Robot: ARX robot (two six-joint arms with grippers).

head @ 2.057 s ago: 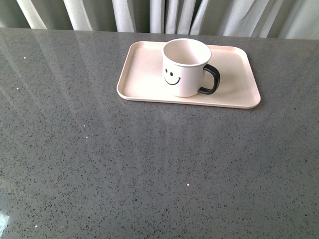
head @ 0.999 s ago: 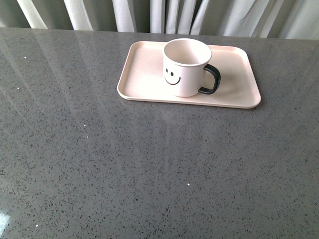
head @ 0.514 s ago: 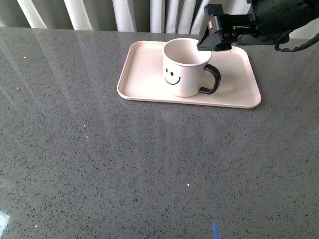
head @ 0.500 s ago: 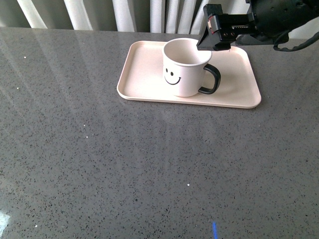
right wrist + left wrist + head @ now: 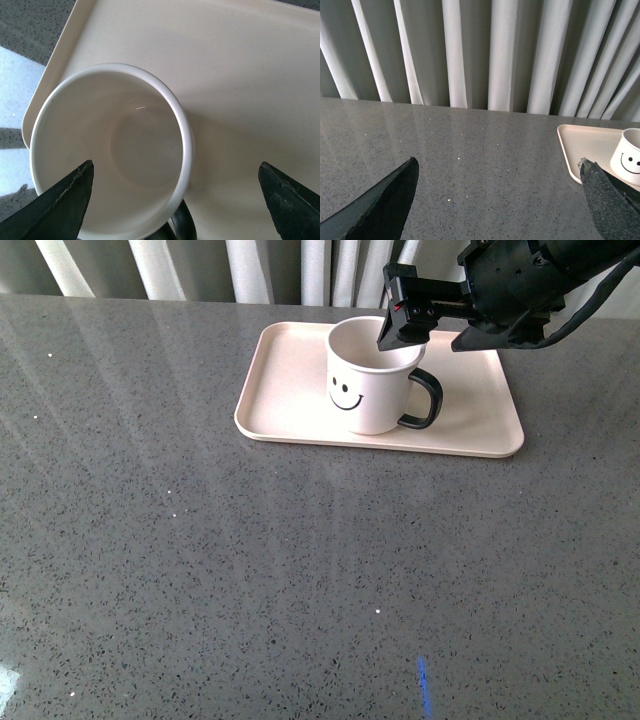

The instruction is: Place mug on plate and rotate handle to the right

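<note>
While we are holding our right gripper [image 5: 399,328] just above the far rim of the mug [image 5: 368,380], its jaws are standing wide apart and gripping nothing. We are seeing the mug upright near the middle of the plate [image 5: 285,400], with the handle [image 5: 430,400] pointing right, but the task is looking far from done. We are judging the risk to be a careless descent: a finger clipping the rim could be tipping the mug or skidding it across the smooth plate, swinging the handle off its heading. Our left gripper [image 5: 498,167] is hanging spread open and empty over the table [image 5: 200,560], well apart.
</note>
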